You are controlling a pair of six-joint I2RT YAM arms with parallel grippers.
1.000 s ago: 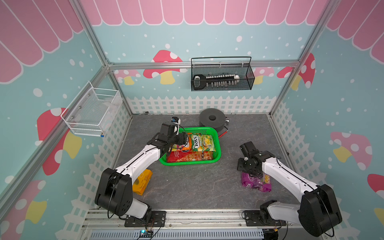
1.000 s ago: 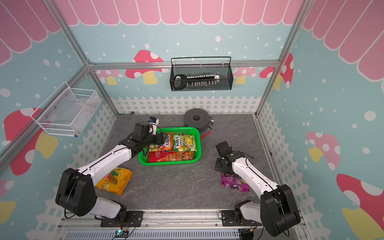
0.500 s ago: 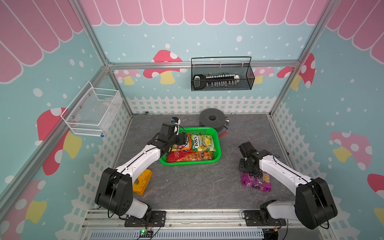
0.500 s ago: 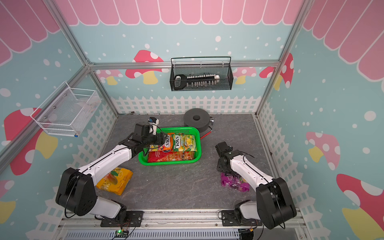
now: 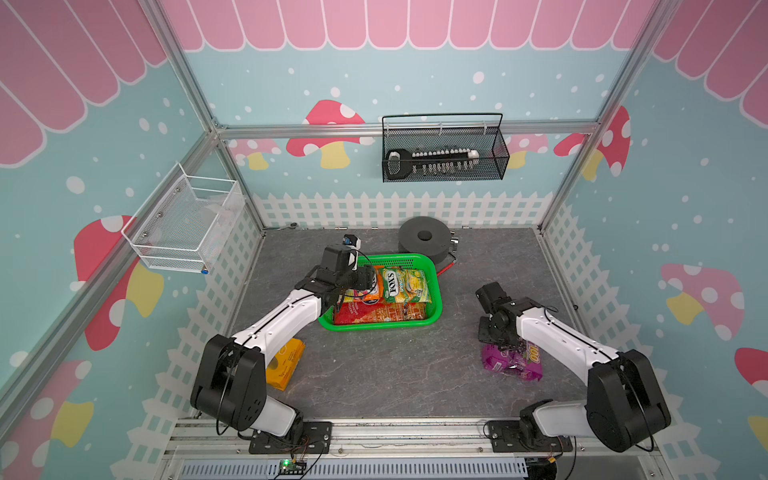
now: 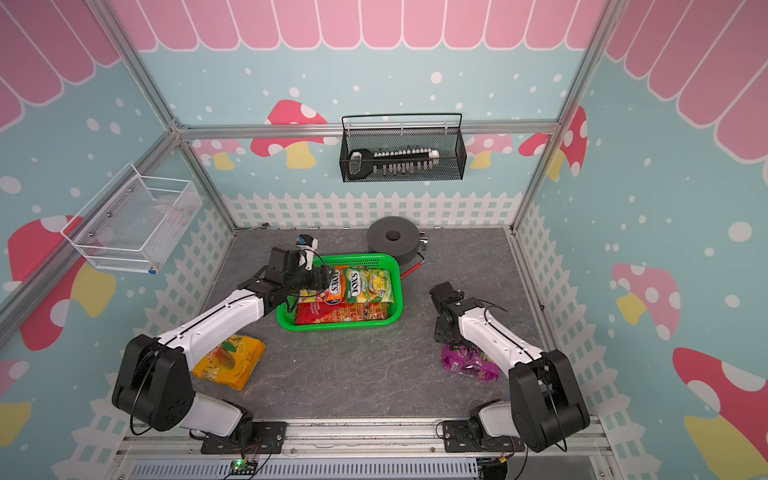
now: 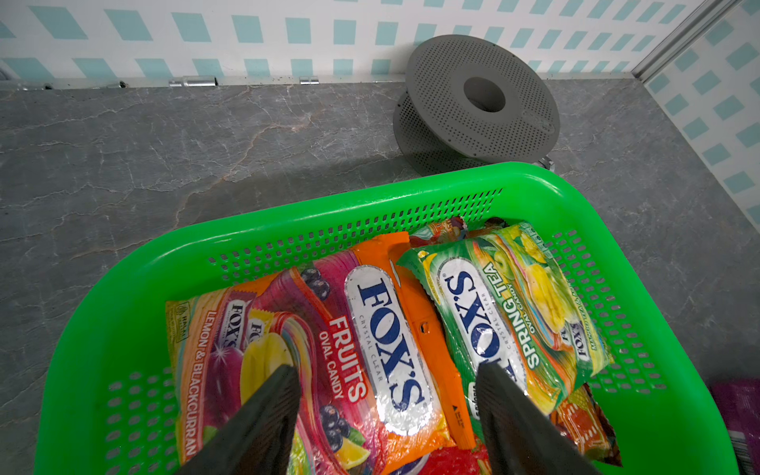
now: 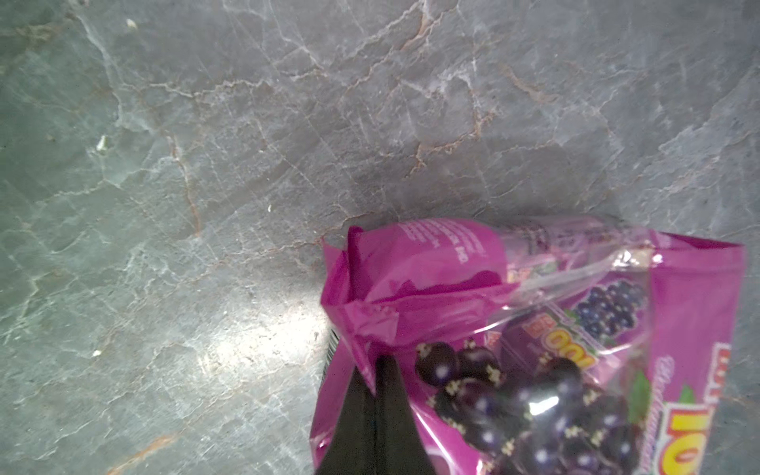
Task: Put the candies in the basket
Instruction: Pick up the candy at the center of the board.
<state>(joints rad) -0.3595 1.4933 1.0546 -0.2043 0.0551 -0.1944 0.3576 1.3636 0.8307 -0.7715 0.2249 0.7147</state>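
Grey marbled tabletop (image 5: 386, 374) is carrying everything. Green basket (image 5: 376, 325) is sitting centre-far, its rim also showing in the left wrist view (image 7: 329, 205). Dark grey spool (image 5: 424, 243) is standing just beyond the basket's far right corner.

Yellow-orange bag (image 6: 230, 359) is lying flat on the near left of the table, well apart from the basket and partly under the left arm. Purple bag (image 5: 513, 363) is lying on the near right, also outside the basket. Inside the basket, orange bag (image 7: 370, 329) and green-yellow bag (image 7: 514, 308) are lying side by side, edges overlapping, on top of a red bag (image 5: 374, 313) that is showing along the basket's near side.

Left gripper (image 7: 386, 370) is hovering over the basket's left part, jaws spread apart above the orange bag, holding nothing. Right gripper (image 8: 384, 364) is pointing down at the purple bag's far left edge, jaws pressed together and pinching the film there.
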